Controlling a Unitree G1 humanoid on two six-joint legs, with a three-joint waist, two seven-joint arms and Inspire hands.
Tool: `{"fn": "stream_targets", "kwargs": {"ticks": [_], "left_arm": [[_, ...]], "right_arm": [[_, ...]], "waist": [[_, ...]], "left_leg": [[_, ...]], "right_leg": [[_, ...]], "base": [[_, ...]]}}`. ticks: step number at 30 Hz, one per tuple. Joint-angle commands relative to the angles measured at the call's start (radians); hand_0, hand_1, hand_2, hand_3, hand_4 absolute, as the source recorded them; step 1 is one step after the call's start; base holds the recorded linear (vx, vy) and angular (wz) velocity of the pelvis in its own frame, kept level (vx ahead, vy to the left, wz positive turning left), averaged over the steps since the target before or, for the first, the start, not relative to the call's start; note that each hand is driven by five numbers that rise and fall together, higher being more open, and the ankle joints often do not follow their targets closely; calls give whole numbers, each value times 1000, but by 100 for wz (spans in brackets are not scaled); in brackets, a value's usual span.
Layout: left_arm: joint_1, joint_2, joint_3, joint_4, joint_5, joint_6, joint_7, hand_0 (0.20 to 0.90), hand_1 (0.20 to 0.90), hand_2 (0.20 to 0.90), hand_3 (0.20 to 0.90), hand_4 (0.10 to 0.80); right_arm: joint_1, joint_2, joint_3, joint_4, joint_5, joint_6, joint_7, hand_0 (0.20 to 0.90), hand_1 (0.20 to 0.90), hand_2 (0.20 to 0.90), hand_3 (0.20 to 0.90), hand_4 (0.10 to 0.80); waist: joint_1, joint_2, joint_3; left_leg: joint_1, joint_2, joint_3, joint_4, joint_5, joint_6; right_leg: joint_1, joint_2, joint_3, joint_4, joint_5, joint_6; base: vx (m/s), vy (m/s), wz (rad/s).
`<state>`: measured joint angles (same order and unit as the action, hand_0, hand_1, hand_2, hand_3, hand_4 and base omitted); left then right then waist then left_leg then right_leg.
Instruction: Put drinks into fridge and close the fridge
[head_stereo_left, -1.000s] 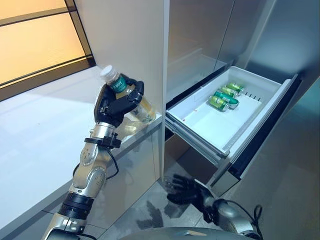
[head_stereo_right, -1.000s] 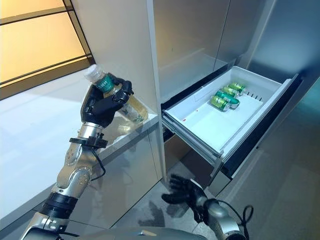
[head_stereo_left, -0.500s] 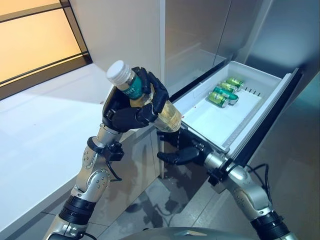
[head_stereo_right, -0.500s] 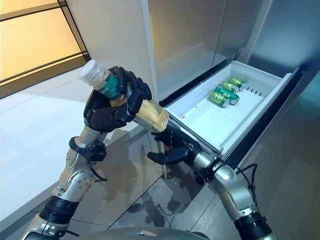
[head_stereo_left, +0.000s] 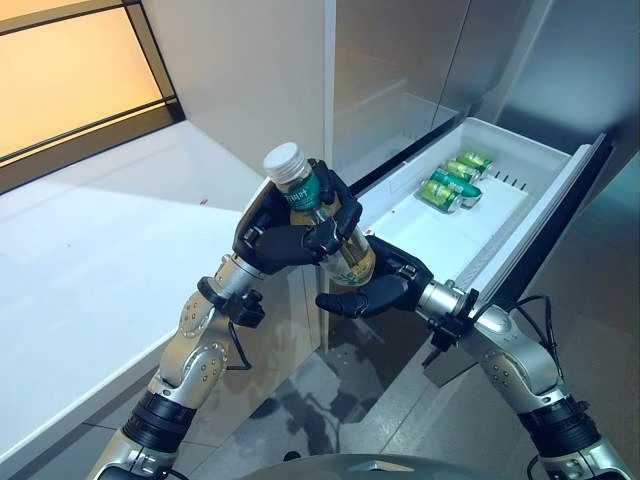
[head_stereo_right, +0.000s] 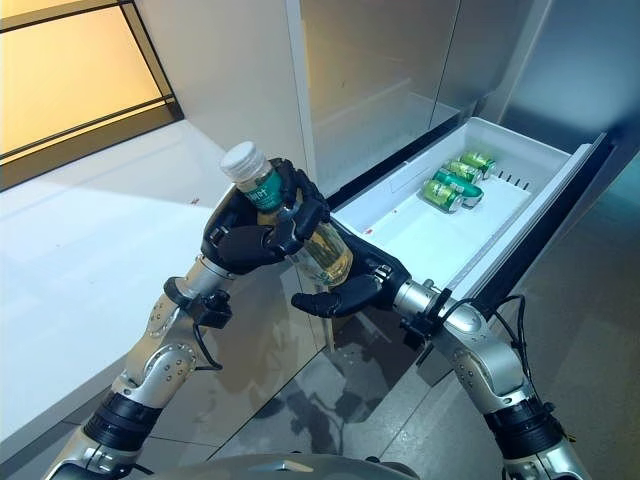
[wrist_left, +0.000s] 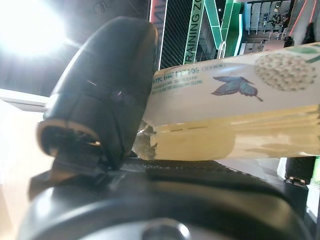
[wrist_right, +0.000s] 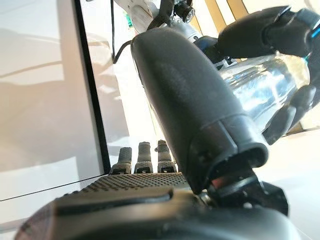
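A clear bottle (head_stereo_left: 348, 257) of yellow drink, with a white cap and a green label, hangs tilted in the air just left of the open fridge drawer (head_stereo_left: 541, 212). My left hand (head_stereo_left: 287, 238) is shut on its upper half; in the left wrist view the thumb (wrist_left: 100, 95) presses against the bottle (wrist_left: 240, 95). Beneath the bottle's base my right hand (head_stereo_left: 372, 292) is open, palm sideways with relaxed fingers, at or very near the bottle. Whether it touches I cannot tell. Several green cans (head_stereo_left: 450, 185) lie in the drawer's far end.
The white drawer stands pulled far out of the grey fridge front, its near part bare. A white counter (head_stereo_left: 90, 250) runs along the left, with a tall white panel (head_stereo_left: 250, 70) between it and the fridge. Below lies grey floor (head_stereo_left: 320, 400).
My left hand has carried the bottle right, off the counter's edge toward the drawer. My right hand has risen from near the floor to just under the bottle's base.
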<state>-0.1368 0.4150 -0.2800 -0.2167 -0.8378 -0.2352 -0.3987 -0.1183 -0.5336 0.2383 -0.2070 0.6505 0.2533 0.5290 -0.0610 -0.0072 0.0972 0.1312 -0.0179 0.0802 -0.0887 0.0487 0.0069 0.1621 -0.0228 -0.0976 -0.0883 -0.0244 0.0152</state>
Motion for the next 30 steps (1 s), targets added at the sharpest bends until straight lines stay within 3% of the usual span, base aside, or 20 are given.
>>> {"fn": "stream_targets", "kwargs": {"ticks": [1,7,17,24,25,27,28,29,30], "left_arm": [[-143,-10,10,-5,20,-83,20,300,300,300,200,100],[-164,22,1,59,124,-80,78,300,300,300,200,100],[-173,31,-1,117,156,-57,85,300,300,300,200,100],[-177,8,-30,99,52,-43,15,300,300,300,200,100],[-179,6,-37,96,45,-53,11,300,300,300,200,100],[-189,4,-59,88,25,-88,9,300,300,300,200,100],[-194,3,-66,87,15,-116,12,300,300,300,200,100],[-203,0,-79,80,-1,-146,22,300,300,300,200,100],[-207,-2,-85,78,-10,-166,22,300,300,300,200,100]], "right_arm": [[-152,24,-57,-148,99,-72,36,900,900,900,900,800],[-189,-31,-79,-150,99,-82,43,900,900,900,900,800],[-229,-49,-113,-152,131,-72,4,900,900,900,900,800],[-210,-31,-59,-138,187,123,45,900,900,900,900,800],[-209,-31,-50,-134,190,139,54,832,832,832,820,720],[-202,-29,-5,-117,184,190,77,568,568,568,513,413],[-198,-27,14,-107,174,208,93,542,542,542,483,383],[-193,-24,45,-96,159,222,106,413,413,413,332,232],[-191,-22,62,-90,146,228,113,321,321,321,225,125]], "waist": [[-5,-9,-70],[-12,-11,-73],[-17,-11,-76],[-18,-14,-77],[-18,-14,-77],[-17,-16,-76],[-18,-17,-77],[-18,-18,-77],[-18,-19,-76]], "left_leg": [[15,-30,-12,24,-113,22],[13,-29,-8,25,-114,21],[11,-26,-3,31,-119,19],[9,-27,-8,32,-116,19],[10,-27,-8,31,-116,19],[11,-27,-9,28,-113,18],[11,-27,-9,27,-112,17],[11,-27,-10,25,-109,17],[12,-26,-10,24,-109,17]], "right_leg": [[-66,36,9,101,-45,38],[-70,37,14,101,-43,40],[-72,38,21,102,-41,41],[-74,38,20,100,-37,43],[-73,38,20,99,-36,43],[-72,38,19,96,-33,43],[-72,38,19,95,-33,43],[-72,38,19,94,-31,43],[-72,38,19,93,-31,44]], "base": [[0,0,0],[0,0,0],[0,0,0],[0,0,0],[0,0,0],[0,0,0],[0,0,0],[0,0,0],[0,0,0]]}}
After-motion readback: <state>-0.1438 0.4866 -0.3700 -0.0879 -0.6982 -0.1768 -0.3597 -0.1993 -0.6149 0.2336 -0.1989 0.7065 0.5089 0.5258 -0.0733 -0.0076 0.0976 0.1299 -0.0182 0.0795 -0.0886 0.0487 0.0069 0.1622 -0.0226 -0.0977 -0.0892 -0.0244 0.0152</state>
